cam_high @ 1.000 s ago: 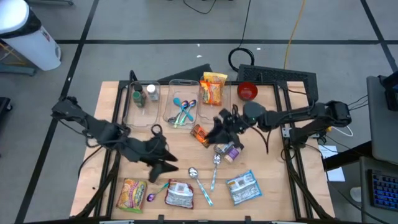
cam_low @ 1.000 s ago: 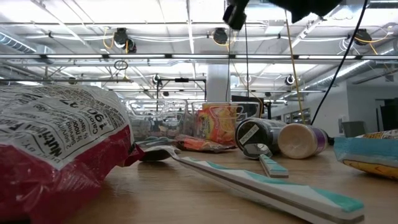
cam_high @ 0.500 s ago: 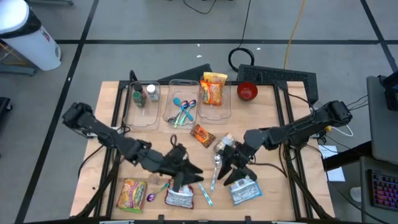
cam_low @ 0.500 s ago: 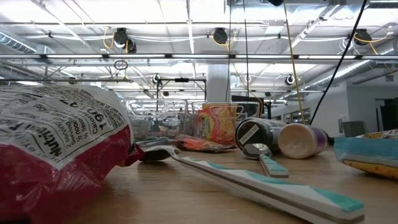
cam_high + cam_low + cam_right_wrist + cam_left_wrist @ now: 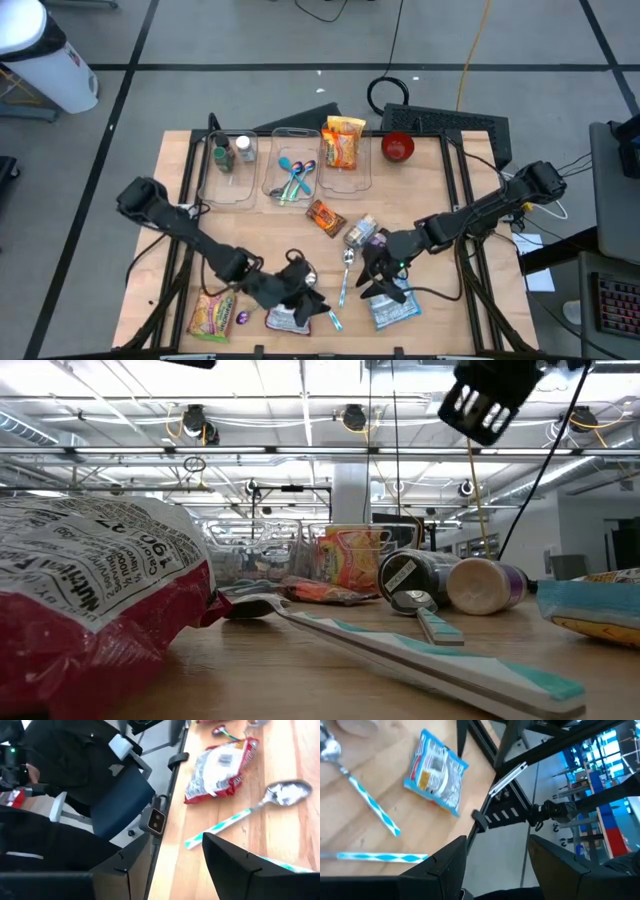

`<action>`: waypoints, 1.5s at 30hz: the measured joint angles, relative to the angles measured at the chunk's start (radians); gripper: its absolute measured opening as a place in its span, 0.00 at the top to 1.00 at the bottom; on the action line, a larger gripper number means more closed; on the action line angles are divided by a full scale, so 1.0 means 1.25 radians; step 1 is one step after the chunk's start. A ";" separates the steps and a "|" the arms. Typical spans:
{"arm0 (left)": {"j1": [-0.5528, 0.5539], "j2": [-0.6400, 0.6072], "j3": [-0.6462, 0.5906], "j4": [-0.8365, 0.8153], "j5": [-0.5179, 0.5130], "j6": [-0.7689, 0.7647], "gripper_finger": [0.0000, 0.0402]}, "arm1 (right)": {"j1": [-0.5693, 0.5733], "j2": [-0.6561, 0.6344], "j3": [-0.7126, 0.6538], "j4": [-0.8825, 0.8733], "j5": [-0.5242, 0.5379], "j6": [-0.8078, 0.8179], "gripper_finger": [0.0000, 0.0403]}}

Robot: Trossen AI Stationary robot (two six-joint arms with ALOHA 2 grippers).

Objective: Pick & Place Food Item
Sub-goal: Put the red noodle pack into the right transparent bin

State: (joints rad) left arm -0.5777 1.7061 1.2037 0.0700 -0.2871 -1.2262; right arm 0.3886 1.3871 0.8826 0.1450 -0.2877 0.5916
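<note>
Hovering over the red-edged packet (image 5: pixel 288 316), left pincer (image 5: pixel 303 296) (spread fingers, wrist view only)

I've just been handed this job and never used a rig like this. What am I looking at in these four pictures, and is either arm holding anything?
You see two dark robot arms at a wooden table. The high view looks straight down; the low view sits at table height; the other two come from cameras on each wrist.

Both arms reach toward the table's near edge. The left gripper hangs over a red and white packet; the right gripper hangs by a blue packet. Both wrist views show open fingers with nothing between them.

Also on the table: three clear bins holding bottles, spoons and an orange snack bag, a red bowl, a yellow packet, loose spoons and a small jar lying on its side.
</note>
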 joint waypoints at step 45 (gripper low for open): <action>0.046 0.007 0.000 -0.437 0.225 0.047 0.46 | -0.008 -0.004 -0.128 0.061 -0.043 0.064 0.58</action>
State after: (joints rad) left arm -0.5197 1.7153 1.2041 -0.4766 -0.0062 -1.1671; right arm 0.3786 1.3823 0.7227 0.2211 -0.3416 0.6716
